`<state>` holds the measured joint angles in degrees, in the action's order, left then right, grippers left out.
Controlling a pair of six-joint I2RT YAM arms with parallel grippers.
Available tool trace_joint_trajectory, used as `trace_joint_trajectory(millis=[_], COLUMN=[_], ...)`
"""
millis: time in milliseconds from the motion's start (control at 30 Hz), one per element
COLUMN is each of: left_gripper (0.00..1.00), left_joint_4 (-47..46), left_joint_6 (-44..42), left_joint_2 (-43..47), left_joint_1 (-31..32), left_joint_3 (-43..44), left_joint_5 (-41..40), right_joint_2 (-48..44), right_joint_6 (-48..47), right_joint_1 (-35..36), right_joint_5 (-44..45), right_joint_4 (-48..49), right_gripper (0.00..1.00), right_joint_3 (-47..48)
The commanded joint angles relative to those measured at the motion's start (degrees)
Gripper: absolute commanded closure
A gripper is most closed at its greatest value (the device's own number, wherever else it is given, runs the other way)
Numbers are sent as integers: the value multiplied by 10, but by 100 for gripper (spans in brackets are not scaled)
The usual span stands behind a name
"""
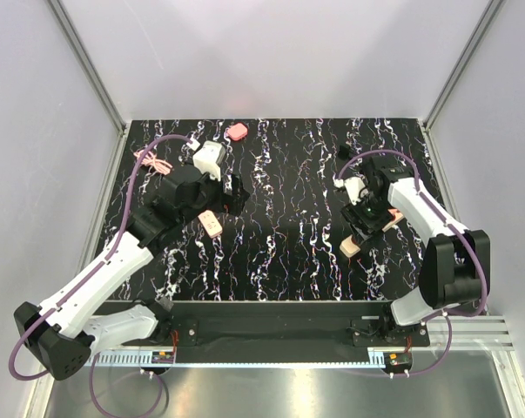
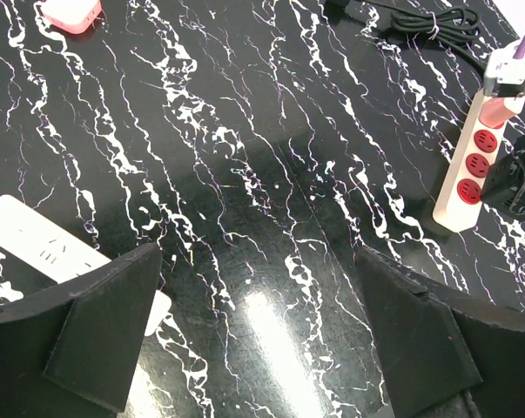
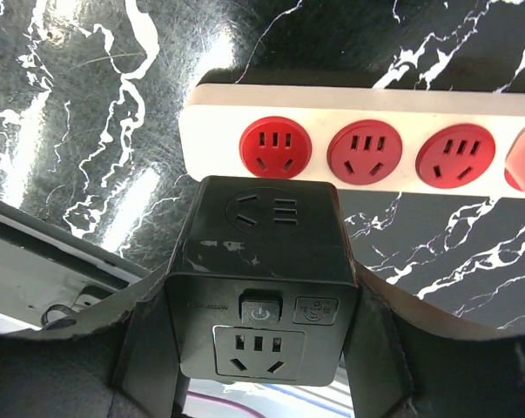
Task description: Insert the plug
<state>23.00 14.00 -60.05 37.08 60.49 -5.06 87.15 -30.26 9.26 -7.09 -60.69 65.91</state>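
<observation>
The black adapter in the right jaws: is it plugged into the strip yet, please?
Out: the black adapter is in no socket; the strip shows three whole red sockets, all empty.

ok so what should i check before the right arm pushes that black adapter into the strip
1. Right gripper grip on the black adapter: ok, a finger on each side.
2. Adapter lined up with a red socket: not ok, the wrist view shows it off the row, at the edge of the strip.
3. Prongs facing the strip: cannot tell, hidden.
4. Sockets free: ok, three show empty.
5. Left gripper out of the way: ok, open, far off.
</observation>
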Motion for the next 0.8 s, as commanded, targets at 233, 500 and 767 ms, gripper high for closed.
trace_joint_trajectory(millis=[233,500,767], left_gripper=[1,1,1], left_joint_4=[-26,-27,-28], left_joint_6=[2,7,5], left_joint_2=[6,-2,2], left_joint_1=[0,-4,-8], left_joint_3=[3,5,2], left_joint_5=[11,31,27], right_joint_2=[19,6,16], right_joint_6=[-48,-78,-91], right_joint_1=[-3,-3,-5], right_joint_5=[-42,-66,-64], right_joint_4=[20,34,56], right_gripper=[100,100,100], right_joint_3=[37,19,-3])
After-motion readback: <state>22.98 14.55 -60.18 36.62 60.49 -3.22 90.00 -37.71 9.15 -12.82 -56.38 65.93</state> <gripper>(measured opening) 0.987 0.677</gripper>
